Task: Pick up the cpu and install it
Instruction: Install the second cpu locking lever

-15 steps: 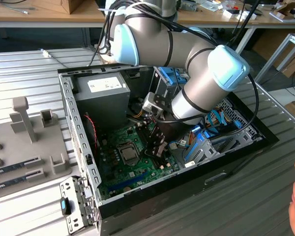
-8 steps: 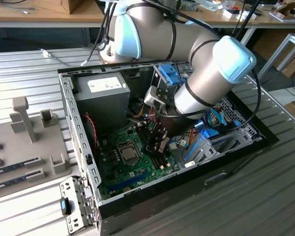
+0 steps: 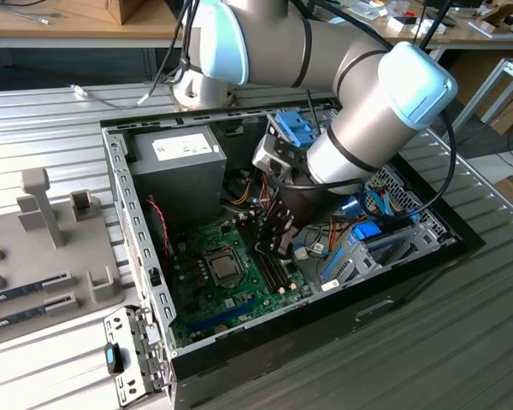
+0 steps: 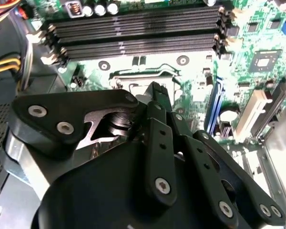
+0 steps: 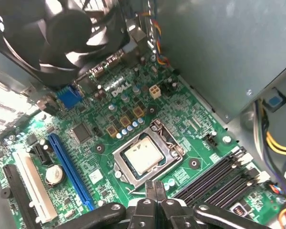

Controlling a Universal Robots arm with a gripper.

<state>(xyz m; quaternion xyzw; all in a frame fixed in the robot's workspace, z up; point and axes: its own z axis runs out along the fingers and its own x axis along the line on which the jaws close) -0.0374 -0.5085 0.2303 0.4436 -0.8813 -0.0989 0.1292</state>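
First wrist view: the cpu [image 5: 144, 156] lies flat in its metal-framed socket [image 5: 174, 143] on the green motherboard [image 5: 86, 143], and the gripper [image 5: 155, 189] sits just beside the socket's edge, fingers pressed together, holding nothing. Black memory slots [image 5: 219, 176] run close alongside, a blue slot [image 5: 69, 169] on the other side, a fan [image 5: 62, 33] further off. In the exterior view the arm [image 3: 359, 111] reaches down into the open case [image 3: 141, 239], past cables [image 3: 248, 192] and a grey power supply [image 3: 175, 166].

Gripper [image 4: 155, 93] above motherboard [image 4: 238, 43] socket [image 4: 133, 78]
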